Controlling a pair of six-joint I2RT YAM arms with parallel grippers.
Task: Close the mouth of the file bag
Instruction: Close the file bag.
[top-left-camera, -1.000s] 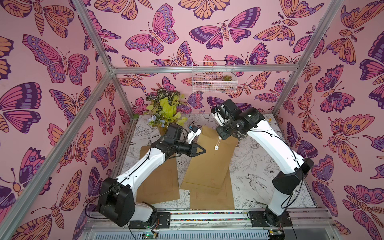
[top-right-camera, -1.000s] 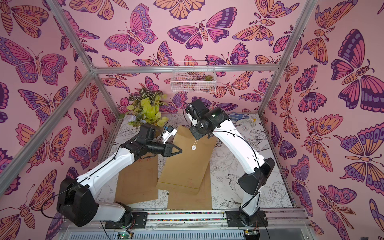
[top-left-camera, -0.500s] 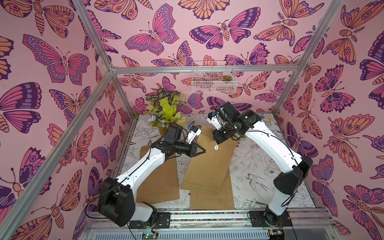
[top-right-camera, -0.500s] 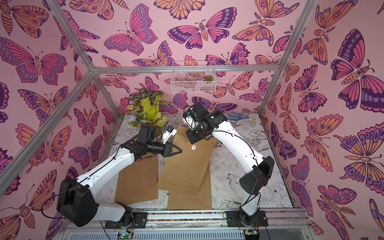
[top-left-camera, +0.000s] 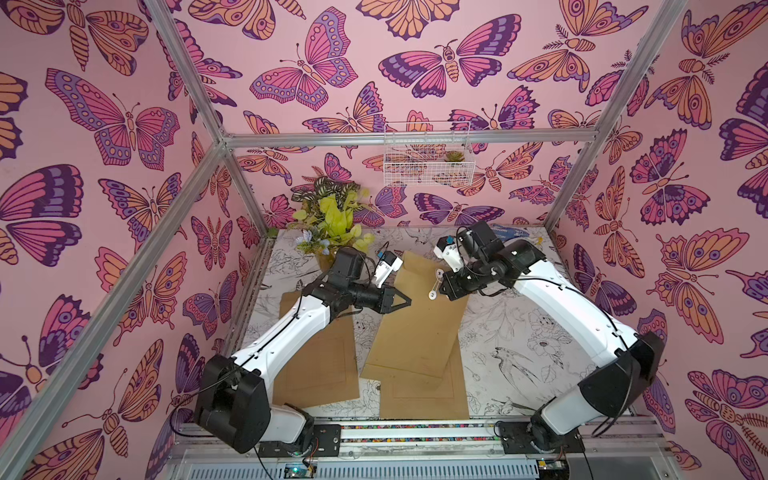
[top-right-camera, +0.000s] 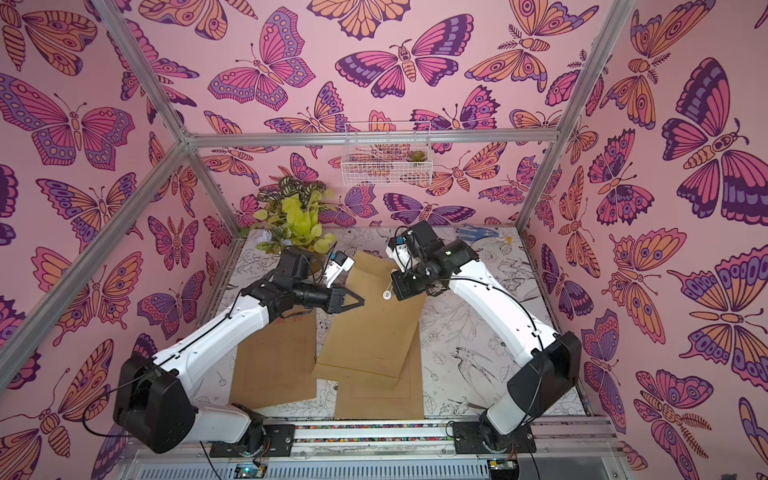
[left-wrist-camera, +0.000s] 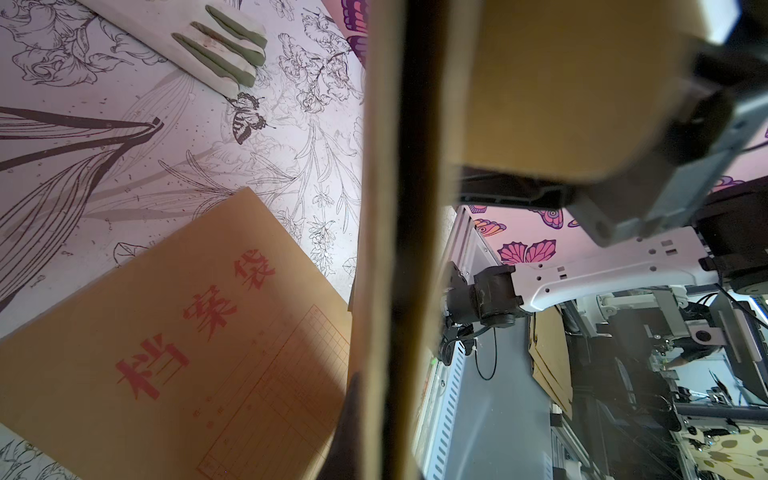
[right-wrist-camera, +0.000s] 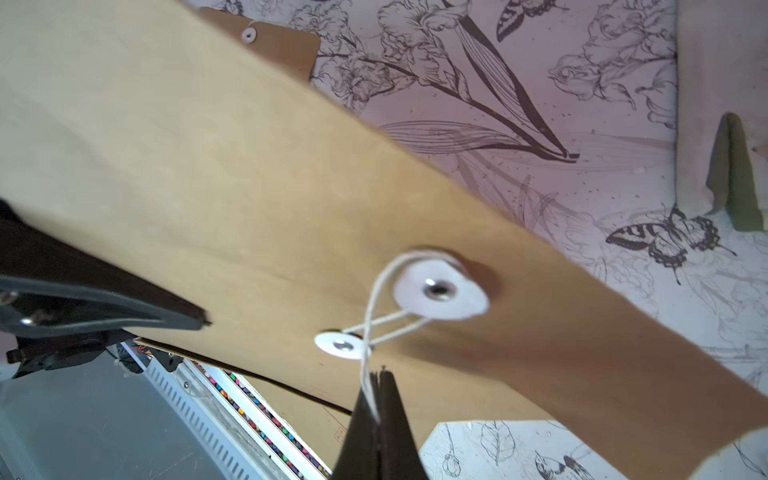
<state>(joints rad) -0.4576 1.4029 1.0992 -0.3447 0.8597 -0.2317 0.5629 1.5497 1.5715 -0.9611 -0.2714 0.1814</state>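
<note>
left claw (top-left-camera: 407, 301): we see it clamped on the file bag (top-left-camera: 415, 332) edge, holding it steady
right claw (right-wrist-camera: 380, 384): pinched shut on string (right-wrist-camera: 370, 311), taut, we judge for looping the disc (right-wrist-camera: 440, 293)

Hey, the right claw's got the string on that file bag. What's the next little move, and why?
Probably open the right claw to let go of the string, then grip again. It pinches the string, which loops the large disc and crosses to the small one, but the end runs free. The left claw clamps the file bag, so it should hold steady.
</note>
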